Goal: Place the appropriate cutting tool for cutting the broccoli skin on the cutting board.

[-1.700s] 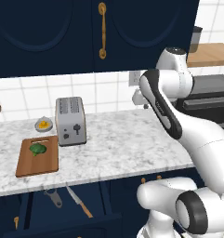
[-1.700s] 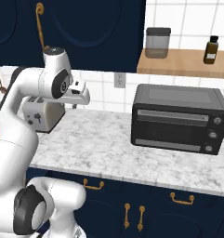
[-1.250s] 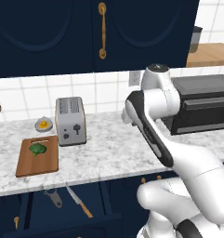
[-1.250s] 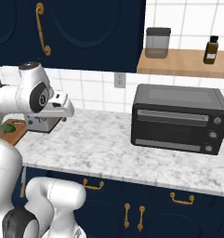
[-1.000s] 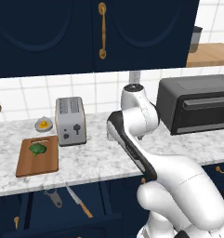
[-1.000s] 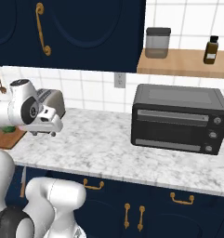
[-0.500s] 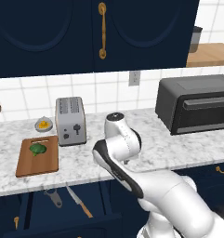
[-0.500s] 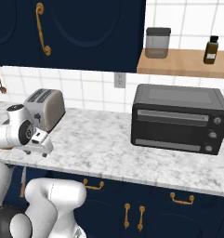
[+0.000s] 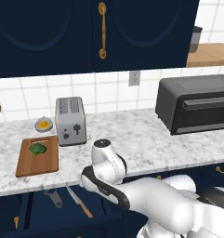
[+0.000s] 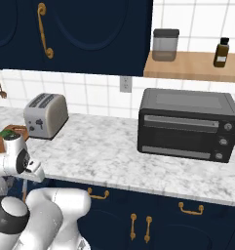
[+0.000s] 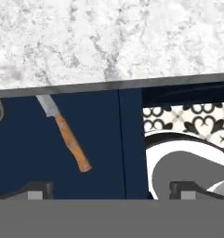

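Observation:
The knife (image 11: pixel 64 132) lies in an open dark-blue drawer below the counter edge, silver blade toward the counter and orange-brown handle toward me; it also shows in the left base view as the knife (image 9: pixel 78 201). My gripper (image 11: pixel 111 190) hangs above the drawer, open and holding nothing, to the right of the knife and apart from it. The brown cutting board (image 9: pixel 37 160) lies on the counter at the left with the small green broccoli (image 9: pixel 37 148) on it. My arm's wrist (image 9: pixel 104 155) leans over the counter's front edge.
A grey peeler (image 9: pixel 53 197) lies left of the knife in the drawer. Behind the board stand a toaster (image 9: pixel 70 121) and a small plate of yellow food (image 9: pixel 43 124). A black toaster oven (image 9: pixel 197 103) is at the right. The marble counter (image 11: pixel 108 42) overhangs the drawer.
The arm has swung from high at the right, across the counter, down to the left. The hand now hangs over the counter's front edge above the open drawer.

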